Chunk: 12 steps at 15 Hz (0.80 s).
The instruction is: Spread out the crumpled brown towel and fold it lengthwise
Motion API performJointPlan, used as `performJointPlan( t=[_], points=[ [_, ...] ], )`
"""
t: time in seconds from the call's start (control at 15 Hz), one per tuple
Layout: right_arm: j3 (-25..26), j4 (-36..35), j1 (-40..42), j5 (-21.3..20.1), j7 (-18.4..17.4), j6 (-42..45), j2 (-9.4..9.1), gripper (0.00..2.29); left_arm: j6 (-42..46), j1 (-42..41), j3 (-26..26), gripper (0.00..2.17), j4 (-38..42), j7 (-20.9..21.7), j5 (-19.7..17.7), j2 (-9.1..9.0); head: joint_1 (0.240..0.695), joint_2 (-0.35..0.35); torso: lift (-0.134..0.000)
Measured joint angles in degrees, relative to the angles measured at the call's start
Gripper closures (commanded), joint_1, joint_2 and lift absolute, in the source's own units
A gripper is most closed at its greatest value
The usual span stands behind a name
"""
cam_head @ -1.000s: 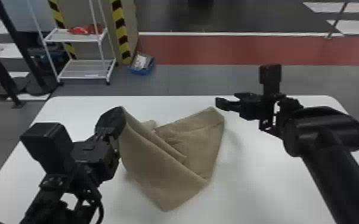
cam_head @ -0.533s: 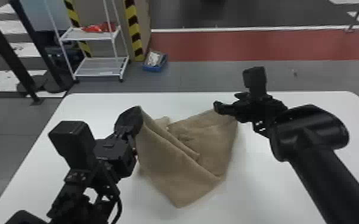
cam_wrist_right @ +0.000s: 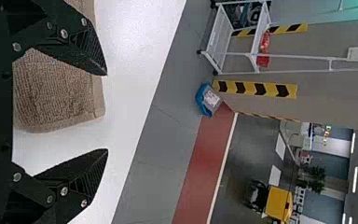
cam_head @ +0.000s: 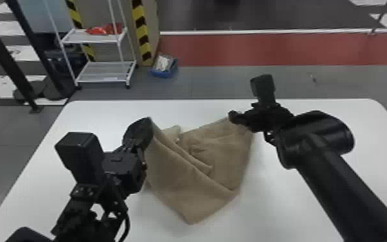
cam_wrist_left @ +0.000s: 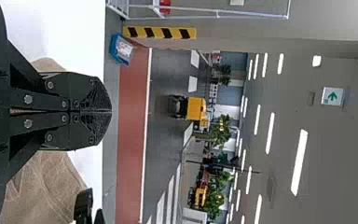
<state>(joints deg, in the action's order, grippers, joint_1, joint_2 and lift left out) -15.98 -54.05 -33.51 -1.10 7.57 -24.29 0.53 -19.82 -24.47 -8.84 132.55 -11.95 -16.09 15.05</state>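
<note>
Toward eight o'clock in the head view, the left arm (cam_head: 85, 191) is black, with a boxy housing (cam_head: 78, 154) and a thin black cable (cam_head: 127, 222) toward seven o'clock. Its left gripper (cam_head: 144, 124) has black tapering fingers (cam_wrist_left: 58, 130) dotted with silvery screws (cam_wrist_left: 28, 99). Toward four o'clock, the right arm (cam_head: 337, 186) is black and smooth, its rounded, barrel-like joint (cam_head: 328, 132) faintly shiny. The right gripper (cam_head: 233, 116) has black, wedge-shaped fingers (cam_wrist_right: 77, 179) with ribbed inner faces and silvery screws.

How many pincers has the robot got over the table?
2. The left pincer is at the left side of the brown towel; the right pincer is at its far right corner.
</note>
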Motion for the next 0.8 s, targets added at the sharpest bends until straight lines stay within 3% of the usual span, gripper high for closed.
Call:
performJointPlan(
  t=[0.6,0.8],
  points=[
    [-1.83,3.11,-3.16,-2.33,-1.13,-9.47,-0.53,0.38,-0.08,0.59,-1.30,1.74,-0.15,1.05,1.45,0.95,0.695,0.044,-0.124],
    [-1.66,3.41,-3.43,-2.59,-0.48,-11.21,-0.54,0.64,-0.07,0.66,-1.91,1.74,-0.18,1.08,2.19,1.09,0.695,0.033,-0.124]
  ],
)
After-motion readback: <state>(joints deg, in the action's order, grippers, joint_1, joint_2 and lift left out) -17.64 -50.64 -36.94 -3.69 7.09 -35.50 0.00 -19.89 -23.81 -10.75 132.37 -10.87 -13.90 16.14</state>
